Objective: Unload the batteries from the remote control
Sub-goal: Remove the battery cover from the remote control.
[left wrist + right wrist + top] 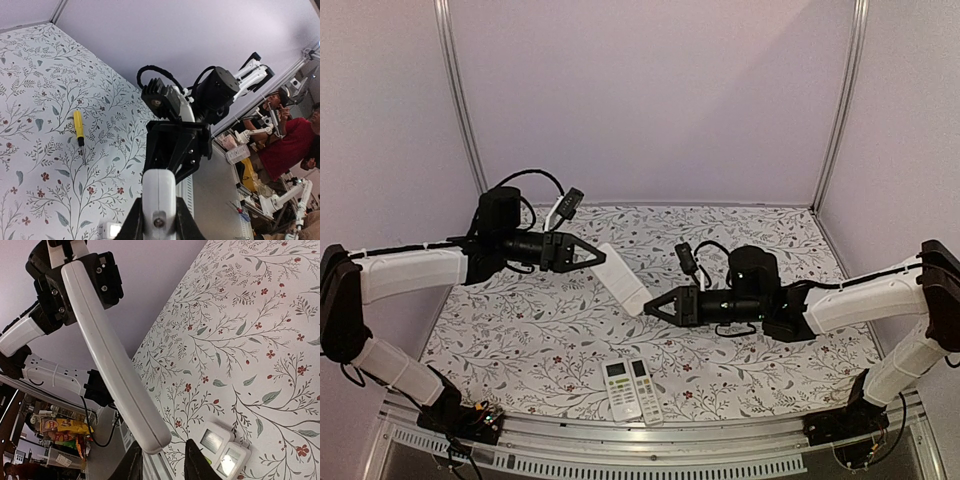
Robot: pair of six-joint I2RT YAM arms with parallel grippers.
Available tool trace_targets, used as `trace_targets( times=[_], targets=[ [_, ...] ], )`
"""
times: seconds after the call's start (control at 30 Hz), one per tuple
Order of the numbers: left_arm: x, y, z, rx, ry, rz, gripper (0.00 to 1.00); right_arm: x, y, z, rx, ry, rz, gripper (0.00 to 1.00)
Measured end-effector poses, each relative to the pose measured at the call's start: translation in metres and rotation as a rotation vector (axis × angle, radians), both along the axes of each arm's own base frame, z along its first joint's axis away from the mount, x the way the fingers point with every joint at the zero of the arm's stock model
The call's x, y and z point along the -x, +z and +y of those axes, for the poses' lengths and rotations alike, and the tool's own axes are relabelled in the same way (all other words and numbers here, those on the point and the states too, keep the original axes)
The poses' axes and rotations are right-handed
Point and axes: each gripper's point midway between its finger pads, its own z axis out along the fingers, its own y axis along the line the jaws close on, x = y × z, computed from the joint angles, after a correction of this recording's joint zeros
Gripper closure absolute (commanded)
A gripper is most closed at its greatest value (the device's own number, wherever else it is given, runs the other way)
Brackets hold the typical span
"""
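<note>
A long white remote control is held in the air between my two arms. My left gripper is shut on its far end; in the left wrist view the remote's rounded end sits pinched in my left gripper. My right gripper is at the remote's near end. In the right wrist view that end lies just ahead of my right gripper, whose fingers stand apart and open; the right finger is clear of it. No batteries show in any view.
Two smaller white remotes with screens lie side by side near the table's front edge, also in the right wrist view. A yellow-handled screwdriver lies on the floral tablecloth. Walls close in the back and sides.
</note>
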Motion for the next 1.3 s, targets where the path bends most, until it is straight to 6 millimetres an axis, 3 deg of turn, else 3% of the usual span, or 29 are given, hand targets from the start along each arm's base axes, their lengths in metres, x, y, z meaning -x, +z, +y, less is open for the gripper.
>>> trace_targets(
  times=[0.47,1.3],
  targets=[
    [-0.003,-0.005,0.001,-0.015,0.024,0.01,1.0,-0.004,0.005,-0.006,0.017,-0.094,0.011,0.8],
    [-0.006,-0.007,0.002,-0.015,0.059,0.022,1.0,-0.002,-0.008,-0.012,0.047,-0.104,0.031,0.85]
  ],
)
